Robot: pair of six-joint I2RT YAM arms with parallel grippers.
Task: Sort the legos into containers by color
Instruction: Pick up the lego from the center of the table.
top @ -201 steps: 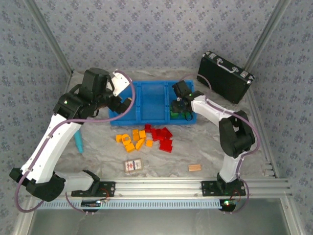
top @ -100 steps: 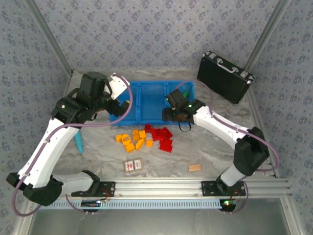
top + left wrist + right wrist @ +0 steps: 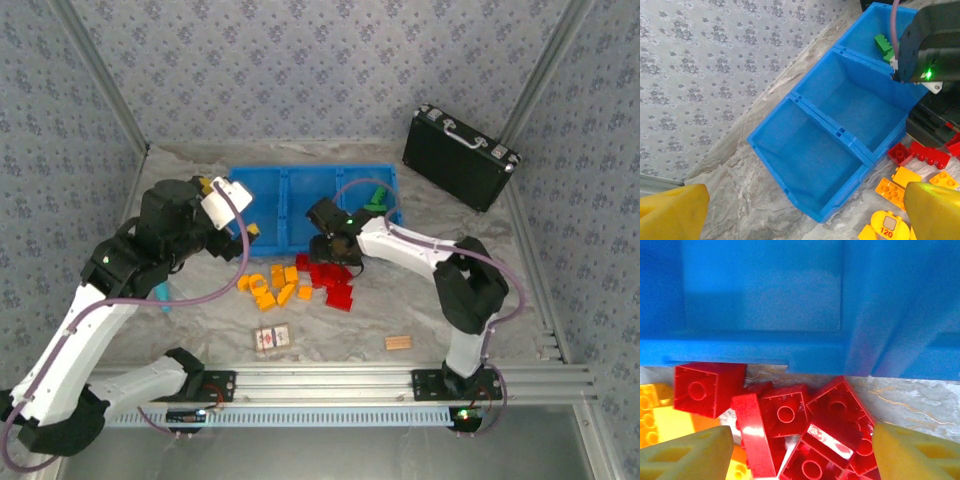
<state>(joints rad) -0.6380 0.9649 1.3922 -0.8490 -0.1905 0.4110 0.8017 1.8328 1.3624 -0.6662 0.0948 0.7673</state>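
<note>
You've got green legos [image 3: 377, 197] in the tray's [image 3: 840, 100] right bin; its other two hold nothing. The red legos [image 3: 333, 282] and orange legos [image 3: 268, 286] lie unsorted on the desk [image 3: 380, 300] just before it. Your right pincer [image 3: 800, 455] hangs part-spread over the reds, gripping nothing; left pincer [image 3: 802, 210] wide, empty.

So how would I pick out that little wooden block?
Find the blue tray at the back, then the red legos heaped just in front of it. Further forward and to the right lies the wooden block, alone: plain tan, not bright like them.
</note>
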